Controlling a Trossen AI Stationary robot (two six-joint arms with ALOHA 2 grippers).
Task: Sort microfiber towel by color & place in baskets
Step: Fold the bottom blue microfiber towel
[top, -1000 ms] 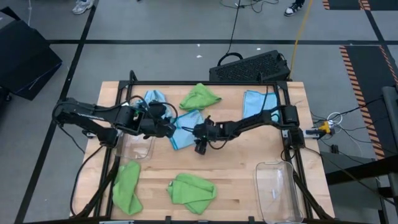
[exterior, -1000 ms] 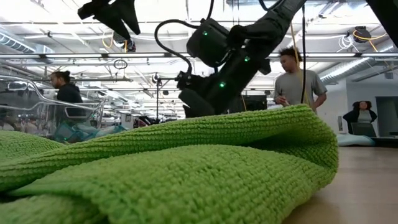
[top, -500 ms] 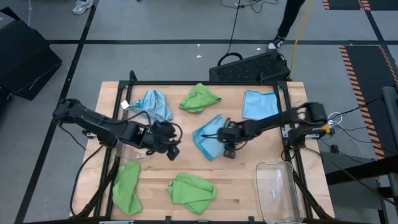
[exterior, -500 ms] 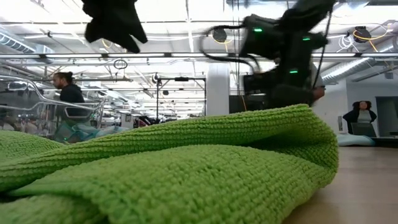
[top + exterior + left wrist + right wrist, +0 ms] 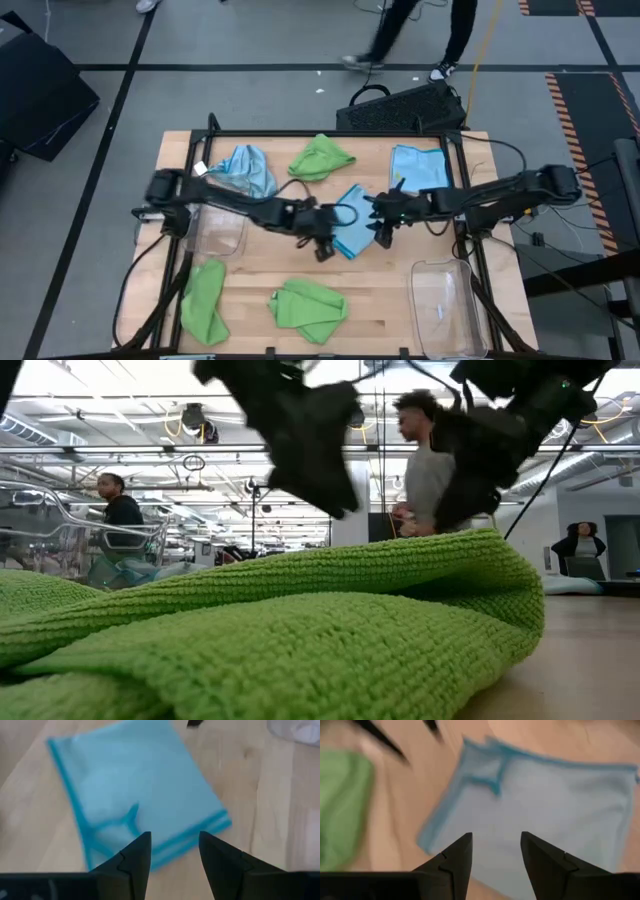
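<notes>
A light blue microfiber towel (image 5: 352, 232) lies spread flat on the wood at mid-table. My left gripper (image 5: 322, 245) hovers open at its left near edge; in the left wrist view the towel (image 5: 135, 795) lies just past the gripper (image 5: 170, 852). My right gripper (image 5: 382, 232) stands open at the towel's right edge, over the cloth (image 5: 545, 815). Other blue towels lie at the far left (image 5: 245, 168) and far right (image 5: 415, 165). Green towels lie at the far middle (image 5: 321, 157), near left (image 5: 203, 298) and near middle (image 5: 310, 303). One clear basket (image 5: 218, 232) stands at the left, another (image 5: 448, 305) at the near right.
A black perforated crate (image 5: 400, 107) stands on the floor beyond the table's far edge. A person walks past behind it (image 5: 420, 30). In the low view the near green towel (image 5: 300, 630) fills the foreground, and people stand in the room behind.
My left gripper has swept toward the table's right edge and down to the middle blue towel, rolling as it went. My right gripper has drawn back toward the right edge and risen. That towel has slid rightward from beside the left basket and now lies flatter.
</notes>
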